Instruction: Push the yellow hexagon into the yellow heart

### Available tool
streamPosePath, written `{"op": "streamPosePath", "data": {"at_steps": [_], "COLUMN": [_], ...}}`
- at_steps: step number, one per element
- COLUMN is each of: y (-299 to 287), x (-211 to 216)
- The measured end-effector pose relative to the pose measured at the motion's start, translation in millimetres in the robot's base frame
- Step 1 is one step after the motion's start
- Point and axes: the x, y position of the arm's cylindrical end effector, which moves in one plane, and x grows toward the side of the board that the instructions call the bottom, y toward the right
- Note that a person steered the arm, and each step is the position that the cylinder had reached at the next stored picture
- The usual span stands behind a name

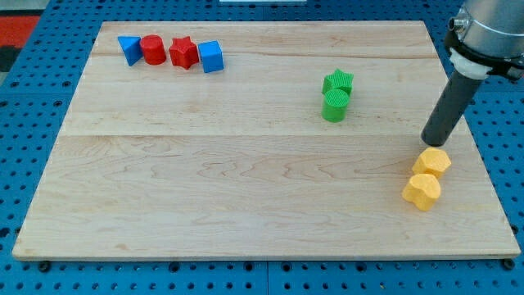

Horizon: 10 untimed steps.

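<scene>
Yellow hexagon (431, 162) just below my tip (431, 141), toward the view's bottom, so close that touching or a hair apart cannot be told. Yellow heart (422, 191) directly beyond the hexagon from my tip, pressed against the hexagon's lower-left edge. Both yellow blocks near the wooden board's (246, 188) right edge, in its lower half.

No jaws here, nothing to open or close: only the bare dark rod, slanting up to the view's right into a grey housing at the top corner, gripping nothing.

Off to the tip's left, well apart: green star (338, 81) with a green cylinder (334, 106) touching it just below, both slightly higher in the view than the tip.

Far to the tip's left, along the board's top edge, a row of four: blue triangle (129, 48), red cylinder (152, 50), red star (183, 52), blue cube (211, 56), each touching or nearly touching its neighbour.

Around the board, blue pegboard (33, 98) with a red patch at the view's top-left corner.
</scene>
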Motion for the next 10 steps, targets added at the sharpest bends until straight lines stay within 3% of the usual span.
{"op": "streamPosePath", "data": {"at_steps": [2,4,6,7,8,10], "y": [4.5,-21.0,-19.4,-63.0,-147.8,-245.9], "x": [8.9,50.7,53.2,28.4,11.7,9.8]}}
